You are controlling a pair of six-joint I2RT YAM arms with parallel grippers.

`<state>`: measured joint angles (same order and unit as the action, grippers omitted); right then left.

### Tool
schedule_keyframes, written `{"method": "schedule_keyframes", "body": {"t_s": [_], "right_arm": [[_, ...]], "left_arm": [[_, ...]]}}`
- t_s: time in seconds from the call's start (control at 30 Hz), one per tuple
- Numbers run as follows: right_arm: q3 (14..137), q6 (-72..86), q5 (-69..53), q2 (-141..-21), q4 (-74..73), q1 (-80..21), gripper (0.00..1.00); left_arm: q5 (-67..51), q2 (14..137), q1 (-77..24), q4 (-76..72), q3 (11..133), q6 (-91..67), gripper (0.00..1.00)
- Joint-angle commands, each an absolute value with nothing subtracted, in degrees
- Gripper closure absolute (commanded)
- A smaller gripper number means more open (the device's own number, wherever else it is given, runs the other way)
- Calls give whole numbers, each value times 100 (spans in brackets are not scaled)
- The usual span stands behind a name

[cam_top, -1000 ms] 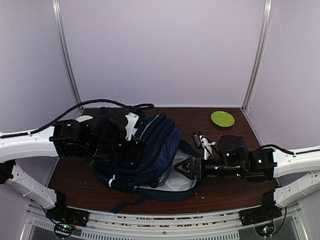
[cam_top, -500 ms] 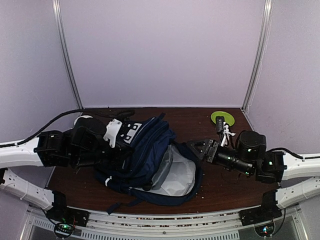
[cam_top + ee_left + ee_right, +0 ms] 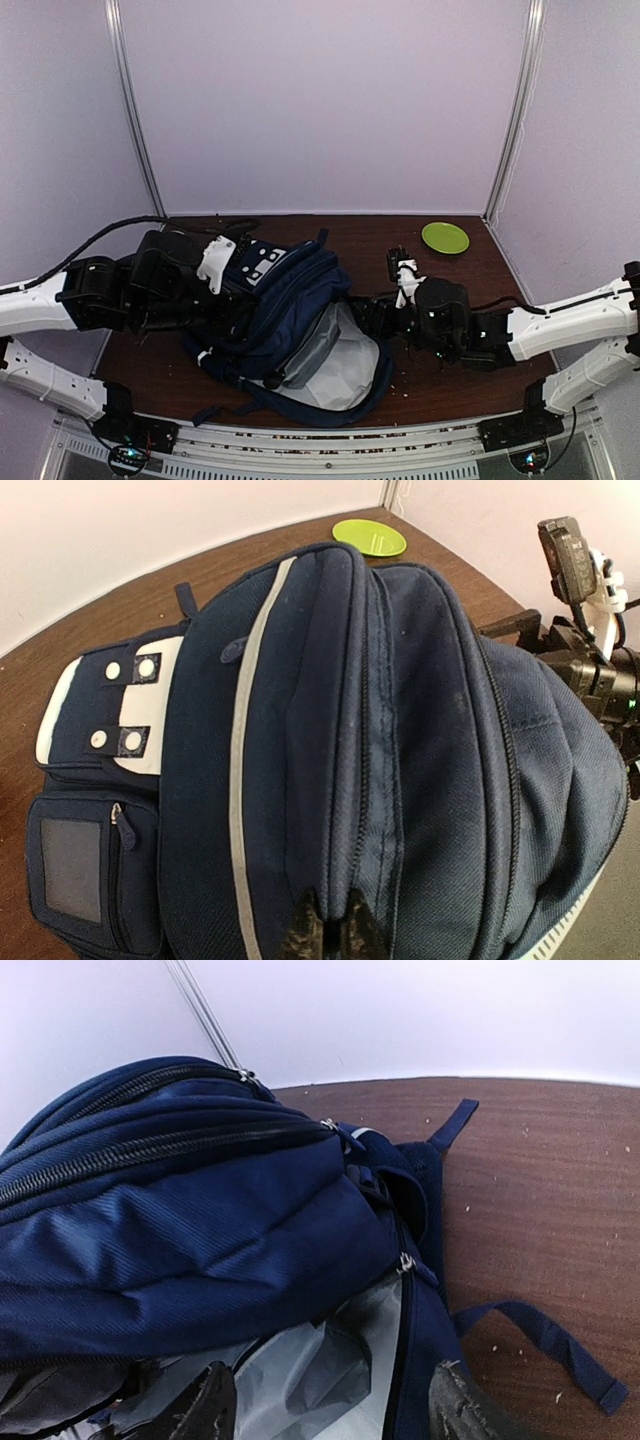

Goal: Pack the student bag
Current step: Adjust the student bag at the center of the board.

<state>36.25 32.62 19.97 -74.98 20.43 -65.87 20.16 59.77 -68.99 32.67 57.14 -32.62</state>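
Pale lilac walls [image 3: 320, 100] box in my dark brown desk [image 3: 450, 385]. The student bag [image 3: 290, 300] lies mid-desk, its mouth open toward 5 o'clock. My left gripper [image 3: 328, 935], at its 9 o'clock, pinches a fabric fold. My right gripper [image 3: 330, 1400], at 3 o'clock, stands apart at the mouth. A green plate [image 3: 445, 237] sits at 1 o'clock, and pale specks [image 3: 527, 1132] dot the wood.

In the overhead view, the left gripper [image 3: 325, 935] is concealed behind its own arm and the student bag [image 3: 285, 300]. The left wrist view's lower edge crops all but its fingertips. The right gripper [image 3: 330, 1405] fingers [image 3: 205, 1410] are cropped likewise. Bag contents beneath the grey lining [image 3: 300, 1370]: indeterminable.
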Motion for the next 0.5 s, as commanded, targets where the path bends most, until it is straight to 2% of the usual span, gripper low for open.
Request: {"method": "schedule_keyframes", "body": {"t_s": [0.0,0.13,0.47], "right_arm": [[3986,2295,2665,-7994,2647,-6724,32],[4203,2267,3173,-8453,2781,-6772,27],[4309,2224,4042,-8918,3243,-6897,27]], "left_arm": [[2137,6215,-6847,2741,6270,-3218,100],[2006,6481,-6851,2698,6614,-3067,100],[2115,6690,-6844,2717,6930,-2798,100]]}}
